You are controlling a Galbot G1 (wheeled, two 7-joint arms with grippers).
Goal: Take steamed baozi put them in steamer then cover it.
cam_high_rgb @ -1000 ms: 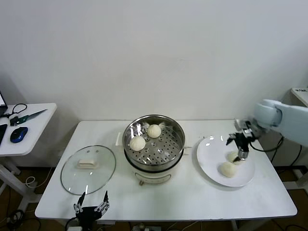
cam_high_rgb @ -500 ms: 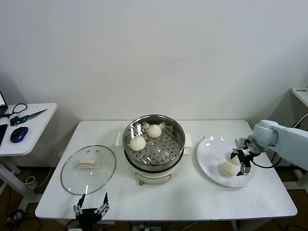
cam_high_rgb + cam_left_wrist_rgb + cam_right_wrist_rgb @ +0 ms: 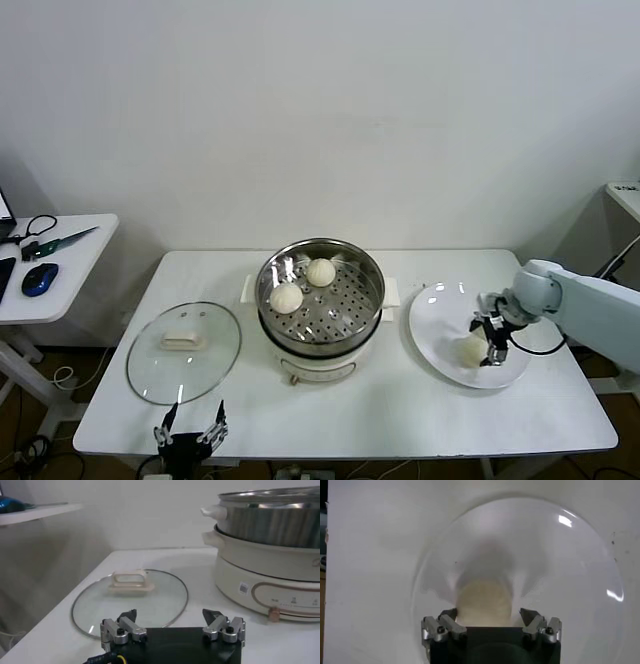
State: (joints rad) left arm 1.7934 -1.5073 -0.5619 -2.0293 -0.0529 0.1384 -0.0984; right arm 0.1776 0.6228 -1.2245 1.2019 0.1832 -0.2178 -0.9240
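Observation:
The steel steamer (image 3: 322, 305) stands mid-table with two baozi (image 3: 286, 297) (image 3: 320, 271) on its perforated tray. The glass cover (image 3: 183, 352) lies flat to its left, also in the left wrist view (image 3: 131, 597), beside the steamer (image 3: 270, 540). My right gripper (image 3: 492, 337) is low over the white plate (image 3: 440, 310), open. In the right wrist view a baozi (image 3: 485, 602) sits between the spread fingers of the right gripper (image 3: 488, 616), which are not closed on it. The head view shows one baozi (image 3: 471, 349) on the plate by the gripper; a fourth baozi is hidden. My left gripper (image 3: 188, 432) is parked open at the table's front edge, and also shows in its own view (image 3: 170, 617).
A side table (image 3: 60, 265) to the left holds a mouse, cables and a tool. The plate (image 3: 570, 580) fills the right wrist view. The wall runs close behind the table.
My right gripper has come down and a little left onto the plate, around a baozi. The left arm, cover and steamer have not moved.

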